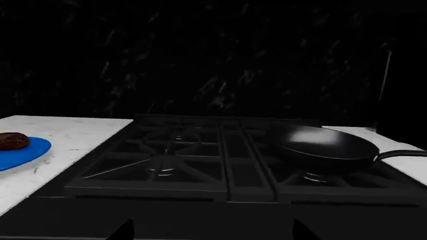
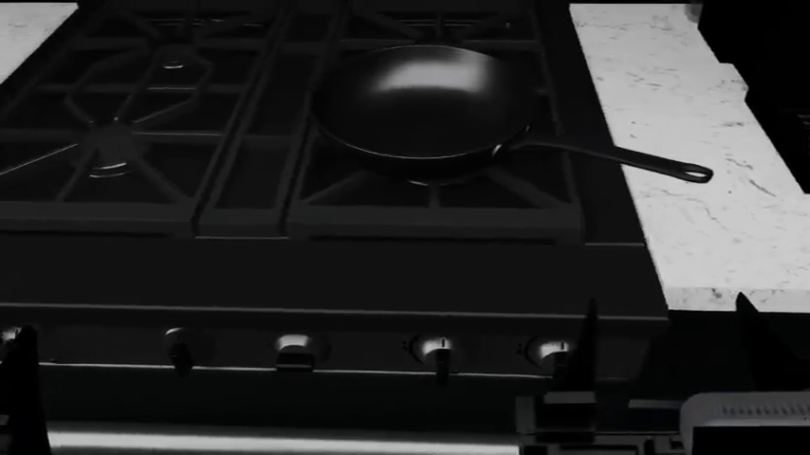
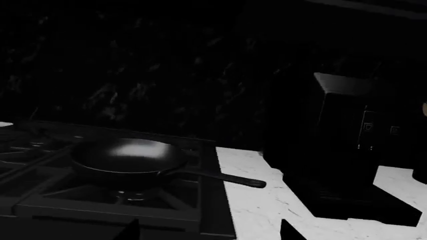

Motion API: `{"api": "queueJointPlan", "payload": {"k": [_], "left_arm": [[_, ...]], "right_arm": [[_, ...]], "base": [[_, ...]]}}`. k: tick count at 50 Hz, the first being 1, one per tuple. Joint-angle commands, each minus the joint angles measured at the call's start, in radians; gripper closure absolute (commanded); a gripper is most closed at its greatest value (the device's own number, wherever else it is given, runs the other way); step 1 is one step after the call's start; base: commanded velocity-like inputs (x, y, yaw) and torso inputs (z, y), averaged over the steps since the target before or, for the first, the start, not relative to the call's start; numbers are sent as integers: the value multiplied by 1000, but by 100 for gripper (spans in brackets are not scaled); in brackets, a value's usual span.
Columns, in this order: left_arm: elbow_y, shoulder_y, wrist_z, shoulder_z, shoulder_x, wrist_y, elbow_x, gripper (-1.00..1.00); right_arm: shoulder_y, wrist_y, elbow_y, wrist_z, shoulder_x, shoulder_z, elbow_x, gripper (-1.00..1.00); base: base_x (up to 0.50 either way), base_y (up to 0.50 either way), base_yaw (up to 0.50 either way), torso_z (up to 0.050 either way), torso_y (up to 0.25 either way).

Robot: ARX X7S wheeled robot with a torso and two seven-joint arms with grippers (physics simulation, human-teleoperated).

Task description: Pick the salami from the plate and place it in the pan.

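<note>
The salami (image 1: 12, 141), a dark reddish-brown log, lies on the blue plate (image 1: 30, 154) on the white counter left of the stove; only the left wrist view shows them, cut off at the frame's edge. The glossy black pan (image 2: 424, 104) rests on the stove's right burner with nothing in it, its thin handle (image 2: 620, 158) reaching over the right counter. It also shows as the pan (image 1: 323, 145) and the pan (image 3: 130, 157) in the wrist views. My left gripper (image 1: 212, 235) hangs open in front of the stove. My right gripper (image 3: 210, 234) is open too, low before the stove's right front corner, and holds nothing.
The black gas stove with its cast grates (image 2: 127, 123) fills the middle, and a row of knobs (image 2: 294, 349) lines its front. White marble counter (image 2: 690, 142) flanks it. A tall dark appliance (image 3: 340, 150) stands on the right counter. A dark wall closes the back.
</note>
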Motion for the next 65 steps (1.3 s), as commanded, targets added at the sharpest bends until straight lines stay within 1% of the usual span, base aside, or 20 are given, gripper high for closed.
{"api": "queueJointPlan", "payload": {"k": [1, 11, 12, 21, 22, 28, 45, 51, 65], "left_arm": [[2, -2, 4, 11, -10, 0, 4, -100], [17, -16, -17, -9, -18, -2, -3, -100], [16, -21, -29, -34, -7, -9, -36, -100], [4, -41, -33, -8, -9, -12, -28, -100], [-5, -50, -46, -36, 9, -26, -82, -100], [-20, -44, -37, -4, 6, -2, -32, -100], [-29, -24, -31, -6, 3, 22, -26, -100], [-27, -21, -23, 28, 9, 29, -13, -100], [-37, -71, -40, 40, -1, 1, -32, -100]], "right_arm": [[-1, 4, -14, -11, 5, 6, 23, -100], [-10, 6, -16, -7, -2, 16, 40, -100], [-11, 2, -13, -6, -1, 10, 35, -100], [2, 19, -25, -5, 7, 5, 44, -100], [8, 21, -27, -1, 8, 4, 40, -100], [6, 3, -6, -6, 10, 2, 38, -100], [-15, -3, -10, 4, 10, -11, 37, -100], [-27, -11, -13, 4, 17, -1, 39, -100], [-6, -3, -7, 6, 22, -17, 42, -100]], "base": [[0, 500, 0, 0, 0], [0, 500, 0, 0, 0], [0, 500, 0, 0, 0], [0, 500, 0, 0, 0], [0, 500, 0, 0, 0], [0, 500, 0, 0, 0], [0, 500, 0, 0, 0], [0, 500, 0, 0, 0], [0, 500, 0, 0, 0]]}}
